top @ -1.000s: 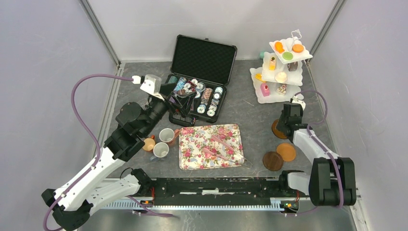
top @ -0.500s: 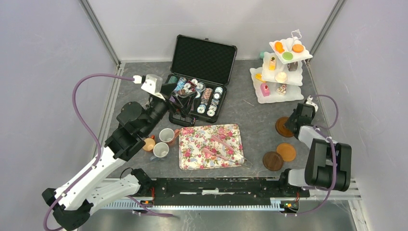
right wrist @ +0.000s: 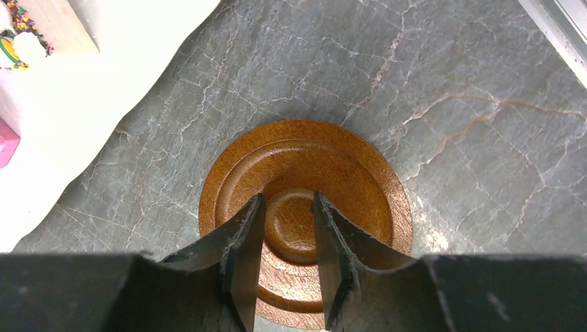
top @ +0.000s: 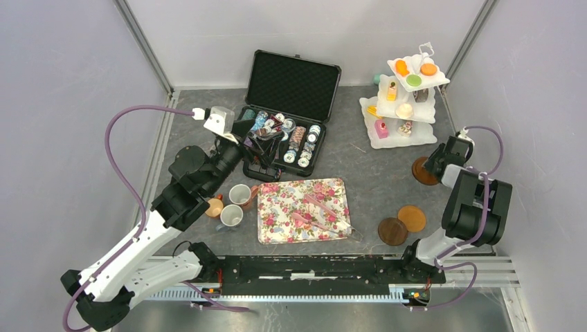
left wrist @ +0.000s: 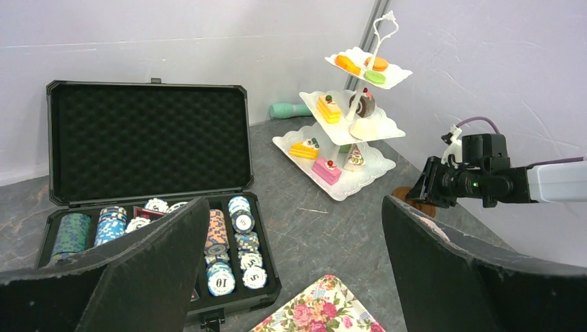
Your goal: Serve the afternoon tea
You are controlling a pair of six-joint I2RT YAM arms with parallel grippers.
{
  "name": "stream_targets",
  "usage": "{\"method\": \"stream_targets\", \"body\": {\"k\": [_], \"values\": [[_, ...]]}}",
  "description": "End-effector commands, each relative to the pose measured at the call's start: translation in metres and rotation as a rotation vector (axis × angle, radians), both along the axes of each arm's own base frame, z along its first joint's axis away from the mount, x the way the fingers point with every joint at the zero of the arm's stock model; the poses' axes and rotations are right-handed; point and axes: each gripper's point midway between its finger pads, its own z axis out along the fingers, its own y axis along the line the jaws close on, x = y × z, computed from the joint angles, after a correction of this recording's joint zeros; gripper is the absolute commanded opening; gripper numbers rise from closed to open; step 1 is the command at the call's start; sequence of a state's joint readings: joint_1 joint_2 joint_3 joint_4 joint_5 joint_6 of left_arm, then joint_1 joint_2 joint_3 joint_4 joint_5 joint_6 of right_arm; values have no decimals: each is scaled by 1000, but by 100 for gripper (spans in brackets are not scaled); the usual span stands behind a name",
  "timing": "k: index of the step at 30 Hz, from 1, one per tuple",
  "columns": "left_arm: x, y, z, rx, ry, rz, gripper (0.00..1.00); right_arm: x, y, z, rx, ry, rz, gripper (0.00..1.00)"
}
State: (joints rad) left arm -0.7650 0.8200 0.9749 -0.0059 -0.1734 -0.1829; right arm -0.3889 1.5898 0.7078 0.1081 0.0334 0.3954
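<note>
Top overhead — left wrist faces cake stand [left wrist: 374, 171], right wrist close above saucer [right wrist: 360, 180]

Grey table [top: 374, 166] — bearing black case [top: 294, 86], tiered stand [top: 398, 142], floral tray [top: 277, 221], mugs [top: 239, 195], brown saucers [top: 393, 232].

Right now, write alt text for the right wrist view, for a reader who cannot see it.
The right hand, its two dark fingers slightly apart, points down over the centre of a round brown saucer on a grey marbled table. The white wavy-edged bottom tray of a cake stand fills the upper left corner.
</note>
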Motion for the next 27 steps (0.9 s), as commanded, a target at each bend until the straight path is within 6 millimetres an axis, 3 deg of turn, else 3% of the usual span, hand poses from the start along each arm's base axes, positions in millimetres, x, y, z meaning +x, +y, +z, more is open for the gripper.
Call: {"method": "stream_targets", "body": {"k": [1,6,11,14,16,18,21,25,27], "values": [[-2,2,16,-30,-37,-2,100,2,1,-2,-3,27,67,40],[-3,3,18,-31,-40,-1,100,11,7,32,-24,-55,121,49],[-2,4,17,-29,-40,4,100,15,15,88,-94,-133,166,60],[-2,4,18,-27,-41,7,100,14,31,121,-140,-192,217,68],[-2,6,18,-26,-42,9,100,16,53,140,-167,-257,298,71],[-3,7,19,-28,-43,14,100,20,86,160,-200,-356,420,73],[-4,10,21,-37,-46,23,100,23,158,187,-231,-535,683,79],[-4,17,24,-52,-55,49,100,2,275,208,-165,-761,1125,91],[-4,21,25,-56,-60,63,100,-9,317,211,-196,-817,1266,95]]}}
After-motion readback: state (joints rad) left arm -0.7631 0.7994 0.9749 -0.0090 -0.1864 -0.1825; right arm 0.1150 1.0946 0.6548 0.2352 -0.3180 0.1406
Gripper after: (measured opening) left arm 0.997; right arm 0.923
